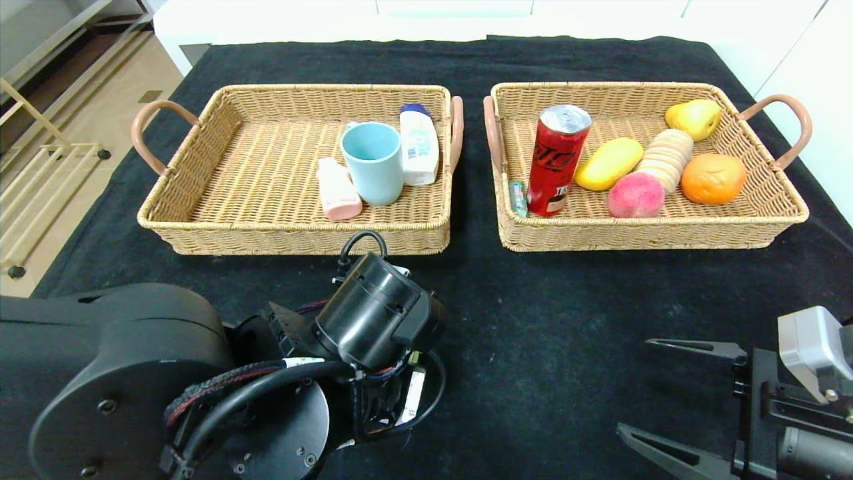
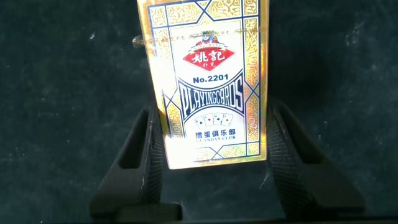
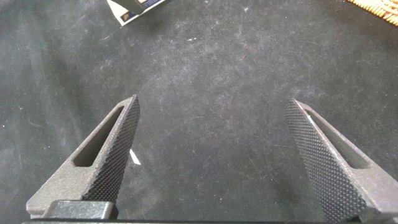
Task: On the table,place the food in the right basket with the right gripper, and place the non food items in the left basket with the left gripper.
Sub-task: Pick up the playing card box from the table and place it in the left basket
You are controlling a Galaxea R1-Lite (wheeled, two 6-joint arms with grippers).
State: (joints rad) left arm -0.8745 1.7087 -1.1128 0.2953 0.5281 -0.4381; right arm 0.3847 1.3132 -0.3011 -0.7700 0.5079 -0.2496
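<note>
A gold and blue playing card box (image 2: 211, 81) lies on the black cloth between the fingers of my left gripper (image 2: 214, 112). Both pads (image 2: 155, 149) press against its long sides. In the head view my left arm covers it, and only a white sliver (image 1: 413, 393) shows near the table's front. My right gripper (image 1: 636, 387) is open and empty at the front right, over bare cloth (image 3: 212, 102). A corner of the box (image 3: 134, 7) shows in the right wrist view. The left basket (image 1: 293, 233) and the right basket (image 1: 640, 233) stand side by side at the back.
The left basket holds a blue cup (image 1: 373, 160), a white bottle (image 1: 418, 143) and a pink bottle (image 1: 338, 190). The right basket holds a red can (image 1: 556, 160), a mango (image 1: 608, 163), a peach (image 1: 635, 195), biscuits (image 1: 666, 159), an orange (image 1: 713, 178) and a pear (image 1: 693, 118).
</note>
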